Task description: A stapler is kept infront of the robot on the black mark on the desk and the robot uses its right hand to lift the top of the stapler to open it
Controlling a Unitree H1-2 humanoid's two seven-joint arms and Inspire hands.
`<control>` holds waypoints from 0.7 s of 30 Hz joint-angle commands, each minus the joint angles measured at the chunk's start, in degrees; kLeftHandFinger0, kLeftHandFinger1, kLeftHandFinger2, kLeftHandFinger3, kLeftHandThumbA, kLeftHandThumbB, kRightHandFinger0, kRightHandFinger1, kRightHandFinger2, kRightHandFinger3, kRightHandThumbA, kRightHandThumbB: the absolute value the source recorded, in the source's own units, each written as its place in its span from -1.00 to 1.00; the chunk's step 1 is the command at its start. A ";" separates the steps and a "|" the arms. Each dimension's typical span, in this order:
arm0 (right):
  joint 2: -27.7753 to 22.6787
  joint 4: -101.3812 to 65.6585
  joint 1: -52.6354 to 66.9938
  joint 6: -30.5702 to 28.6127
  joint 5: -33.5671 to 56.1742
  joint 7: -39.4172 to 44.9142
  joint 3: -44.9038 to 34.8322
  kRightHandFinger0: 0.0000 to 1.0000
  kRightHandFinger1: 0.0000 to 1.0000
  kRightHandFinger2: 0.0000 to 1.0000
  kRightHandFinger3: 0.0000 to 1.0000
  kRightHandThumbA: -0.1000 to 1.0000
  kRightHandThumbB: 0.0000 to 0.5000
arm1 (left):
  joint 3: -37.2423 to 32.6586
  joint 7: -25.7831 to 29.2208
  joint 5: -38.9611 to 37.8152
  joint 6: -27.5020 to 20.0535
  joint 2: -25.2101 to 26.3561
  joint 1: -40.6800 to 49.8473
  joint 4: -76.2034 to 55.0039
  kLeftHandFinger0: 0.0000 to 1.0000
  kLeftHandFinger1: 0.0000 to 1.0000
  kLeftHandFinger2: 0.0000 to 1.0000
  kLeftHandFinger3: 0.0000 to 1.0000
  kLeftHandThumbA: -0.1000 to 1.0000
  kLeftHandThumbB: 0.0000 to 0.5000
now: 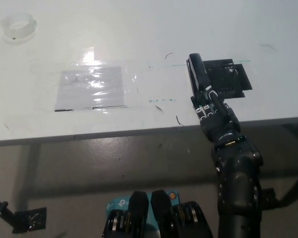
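The right hand (211, 111) is reaching over the desk's (139, 39) near edge, touching the stapler's (198, 74) near end; whether it is gripping, I cannot tell.

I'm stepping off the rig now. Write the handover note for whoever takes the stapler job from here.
Right hand: over the desk's near edge, fingertips at the near end of the stapler; whether it grips anything cannot be told.
Left hand: only just in view, at the bottom left edge.
Stapler: lies on the black mark on the desk, right of the taped clear sheet; a tape roll sits at the far left.
Done: hand brought up to the stapler.
Left: the top looks down; lift it to open the stapler.
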 commanded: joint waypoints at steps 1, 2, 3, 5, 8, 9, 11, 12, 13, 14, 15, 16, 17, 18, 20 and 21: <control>1.91 0.41 -4.70 -2.63 2.63 0.42 0.02 0.30 0.49 0.67 1.00 1.00 -1.00 | 0.94 -0.49 -1.33 -2.32 0.66 0.65 -0.93 -0.19 0.02 0.38 0.61 1.00 -0.45; 1.85 0.54 -4.79 -2.72 2.64 0.55 0.08 0.30 0.49 0.67 1.00 1.00 -1.00 | 0.94 -0.49 -1.35 -2.30 0.66 0.65 -0.93 -0.18 0.02 0.38 0.61 1.00 -0.45; 1.81 0.53 -5.04 -2.90 2.41 0.63 0.33 0.28 0.47 0.70 1.00 1.00 -1.00 | 0.91 -0.68 -1.46 -2.50 0.65 0.83 -0.69 -0.19 0.00 0.36 0.60 1.00 -0.47; 1.62 0.95 -5.82 -3.18 2.37 0.59 0.45 0.23 0.44 0.67 1.00 1.00 -1.00 | 0.91 -0.96 -1.87 -2.13 0.69 0.83 -0.61 -0.15 0.03 0.37 0.60 1.00 -0.56; 1.38 1.14 -6.06 -3.07 2.51 0.93 0.59 0.23 0.45 0.67 1.00 1.00 -1.00 | 0.86 -0.87 -1.78 -2.22 0.71 0.85 -0.62 -0.15 0.05 0.37 0.59 1.00 -0.61; 1.33 1.25 -6.28 -3.11 2.49 0.71 0.54 0.23 0.44 0.65 0.97 1.00 -1.00 | 0.90 -0.88 -1.89 -2.24 0.69 0.83 -0.58 -0.16 0.04 0.35 0.57 1.00 -0.58; 1.16 1.75 -6.82 -3.30 2.53 0.36 0.35 0.24 0.43 0.63 0.95 1.00 -1.00 | 0.94 -0.93 -2.10 -2.31 0.68 0.80 -0.45 -0.17 0.03 0.34 0.57 1.00 -0.58; 0.89 2.30 -7.35 -3.51 2.34 0.27 0.35 0.20 0.42 0.61 0.94 1.00 -0.99 | 0.85 -1.01 -2.02 -2.61 0.76 0.81 -0.30 -0.18 0.04 0.36 0.58 1.00 -0.60; 0.92 2.04 -7.34 -3.40 2.28 -0.01 0.40 0.21 0.43 0.63 0.98 1.00 -0.97 | 0.78 -1.18 -2.10 -3.01 0.71 1.19 -0.09 -0.18 0.04 0.36 0.58 1.00 -0.60; 1.13 1.49 -6.63 -3.18 2.20 -0.14 0.51 0.21 0.44 0.63 0.99 1.00 -0.97 | 0.71 -1.27 -2.13 -3.14 0.58 1.81 -0.18 -0.18 0.04 0.37 0.58 1.00 -0.60; 1.18 1.11 -6.88 -3.00 2.51 -0.28 0.43 0.27 0.48 0.64 1.00 1.00 -0.96 | 0.57 -1.14 -1.84 -2.92 0.67 1.93 -0.15 -0.12 0.08 0.40 0.64 1.00 -0.55; 1.10 1.02 -7.23 -3.02 2.45 -0.37 0.50 0.30 0.48 0.63 1.00 1.00 -1.00 | 0.53 -1.18 -1.92 -3.07 0.69 1.98 0.15 -0.11 0.09 0.39 0.65 1.00 -0.55; 0.92 1.08 -8.07 -2.81 2.59 -0.40 0.62 0.33 0.52 0.69 1.00 1.00 -1.00 | 0.50 -1.42 -2.00 -3.71 0.80 2.26 0.39 -0.10 0.10 0.38 0.65 1.00 -0.58; 0.80 1.19 -8.87 -2.84 2.78 -0.46 0.59 0.36 0.53 0.71 1.00 1.00 -1.00 | 0.54 -1.34 -2.01 -3.77 0.75 2.41 0.29 -0.16 0.05 0.35 0.61 1.00 -0.56; 0.35 1.55 -11.32 -3.10 2.99 -0.82 0.54 0.31 0.46 0.65 0.93 1.00 -1.00 | 0.38 -1.02 -1.55 -3.99 0.74 2.66 0.14 -0.15 0.07 0.36 0.59 1.00 -0.58; 0.21 1.72 -11.92 -3.14 2.75 -1.11 0.59 0.26 0.41 0.61 0.93 1.00 -1.00 | 0.36 -1.02 -1.66 -3.84 0.75 2.73 -0.01 -0.13 0.09 0.38 0.59 1.00 -0.56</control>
